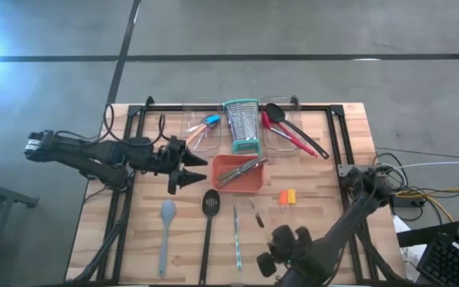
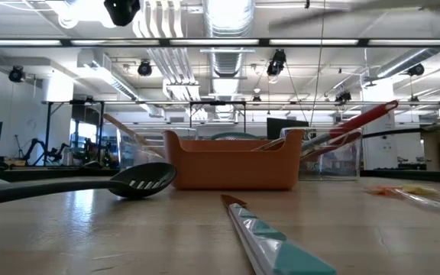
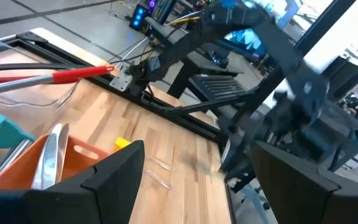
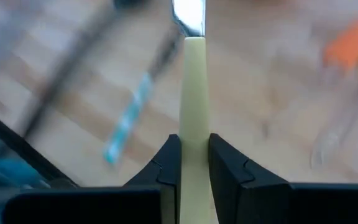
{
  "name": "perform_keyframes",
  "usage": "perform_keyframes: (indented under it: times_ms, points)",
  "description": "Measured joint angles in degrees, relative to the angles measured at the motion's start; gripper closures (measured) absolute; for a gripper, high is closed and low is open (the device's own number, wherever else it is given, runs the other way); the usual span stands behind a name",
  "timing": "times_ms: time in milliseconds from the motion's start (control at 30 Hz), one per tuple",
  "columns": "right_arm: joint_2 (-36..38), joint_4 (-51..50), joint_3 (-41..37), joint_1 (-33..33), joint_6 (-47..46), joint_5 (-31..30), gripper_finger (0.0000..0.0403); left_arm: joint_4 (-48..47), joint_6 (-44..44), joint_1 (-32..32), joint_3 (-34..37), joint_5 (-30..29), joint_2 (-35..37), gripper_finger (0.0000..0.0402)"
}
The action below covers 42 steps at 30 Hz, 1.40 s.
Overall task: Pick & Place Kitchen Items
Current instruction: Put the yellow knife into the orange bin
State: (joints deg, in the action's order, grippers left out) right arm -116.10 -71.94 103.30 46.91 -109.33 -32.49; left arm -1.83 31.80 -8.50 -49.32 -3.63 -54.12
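The right gripper (image 4: pixel 194 163) is clamped on a cream-handled utensil (image 4: pixel 194 106) with a steel end, held above the near edge of the table (image 1: pixel 341 199); in the high view the right arm sits at the near right, clear of the items lying on the wood. The left gripper (image 1: pixel 188 170) hangs with its fingers spread wide and nothing between them, just left of the orange tray (image 1: pixel 221 169), which holds steel utensils (image 1: pixel 241 171). Behind the tray stands one grater (image 1: pixel 243 126), flanked by two clear bins: the left bin (image 1: pixel 194 140) holds pink- and blue-handled tools (image 1: pixel 206 123), the right bin (image 1: pixel 281 143) a black spoon (image 1: pixel 293 127) and a red one (image 1: pixel 281 131) that jut out over its rim. On the bare wood in front lie, left to right, one grey spatula (image 1: pixel 166 231), one black slotted turner (image 1: pixel 209 223), one teal-handled tool (image 1: pixel 236 237), one orange piece and one yellow piece (image 1: pixel 286 196). Save for the last two, these lie apart from one another, with open wood between them and the tray.
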Motion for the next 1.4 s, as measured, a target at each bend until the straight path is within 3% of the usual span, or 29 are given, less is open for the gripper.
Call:
perform_keyframes:
  times_ms: [200, 533, 700, 933, 1100, 1300, 1400]
  points:
    - [8.0, -1.1, -1.2, -1.5, 4.8, -17.2, 0.0363, 5.8, 0.0, -1.5, 0.4, 0.0, -4.4, 0.0101]
    - [18.8, 3.4, -1.3, -7.2, 27.8, -26.2, 0.0363, 30.7, -2.2, -2.1, 2.8, 1.1, -11.7, 0.0101]
    - [23.6, 7.2, -1.3, -8.7, 35.1, -27.4, 0.0363, 37.8, -2.1, -1.4, 3.8, -1.1, -12.5, 0.0101]
    - [26.9, 15.7, -1.6, -10.1, 49.2, -29.8, 0.0363, 37.9, -3.3, -0.3, 3.7, -2.4, -13.1, 0.0101]
    - [26.9, 16.6, -1.7, -12.2, 53.1, -27.2, 0.0363, 37.9, -3.9, 0.9, 3.5, -2.9, -13.0, 0.0101]
    - [26.8, 19.7, -2.4, -15.2, 56.6, -20.0, 0.0363, 37.8, -3.9, 3.3, 3.5, -2.8, -12.7, 0.0101]
    - [26.8, 23.8, -2.6, -16.2, 61.0, -18.2, 0.0363, 37.9, -4.0, 4.2, 3.0, -0.4, -12.7, 0.0101]
